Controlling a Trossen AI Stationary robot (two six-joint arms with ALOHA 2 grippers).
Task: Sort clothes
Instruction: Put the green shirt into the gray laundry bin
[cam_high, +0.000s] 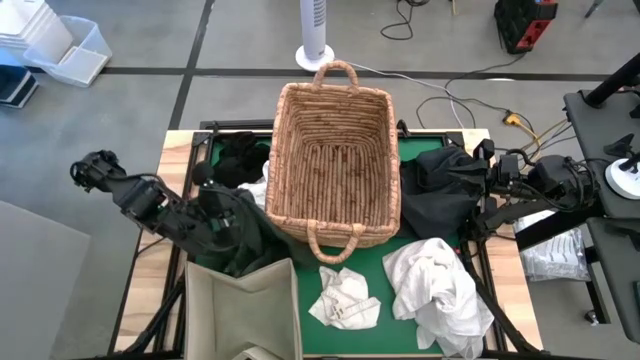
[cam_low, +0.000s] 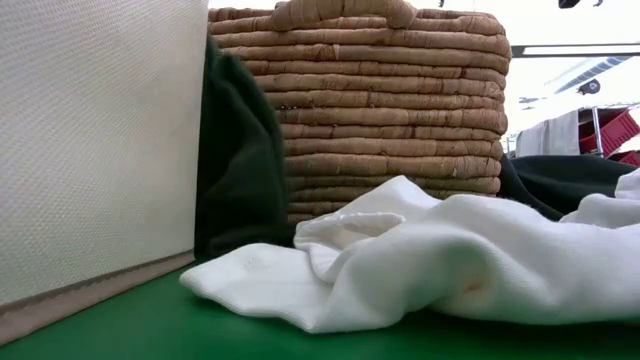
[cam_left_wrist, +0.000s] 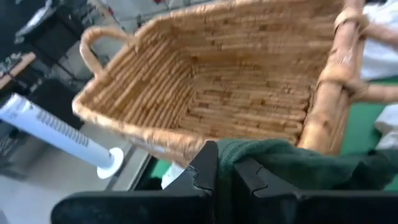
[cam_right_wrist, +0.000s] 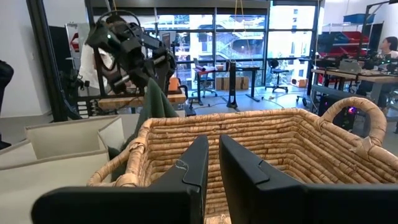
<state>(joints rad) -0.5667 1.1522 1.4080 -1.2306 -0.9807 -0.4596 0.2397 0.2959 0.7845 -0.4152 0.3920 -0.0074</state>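
A dark green garment (cam_high: 250, 238) hangs from my left gripper (cam_left_wrist: 225, 169), which is shut on it between the beige fabric bin (cam_high: 240, 305) and the wicker basket (cam_high: 335, 160). Two white clothes (cam_high: 345, 297) (cam_high: 440, 290) lie on the green mat near the front edge. A black garment (cam_high: 240, 160) lies left of the basket. A dark one (cam_high: 440, 185) lies to the basket's right. My right gripper (cam_right_wrist: 213, 168) waits at the table's right side, level and shut, holding nothing, pointing at the basket. My left gripper pinches a bunched fold of the dark green garment (cam_left_wrist: 244, 154) between its two fingers. It comes from the table's left side, slanting downward. The cloth hangs slack below the fingers (cam_right_wrist: 155, 106), and its lower part (cam_low: 240, 200) reaches down to the table between bin and basket.
The basket takes up the table's middle, with handles at its near and far ends. The bin's wall (cam_low: 90, 140) stands close against the hanging cloth. A white tower fan (cam_high: 314, 35) stands on the floor beyond the far edge.
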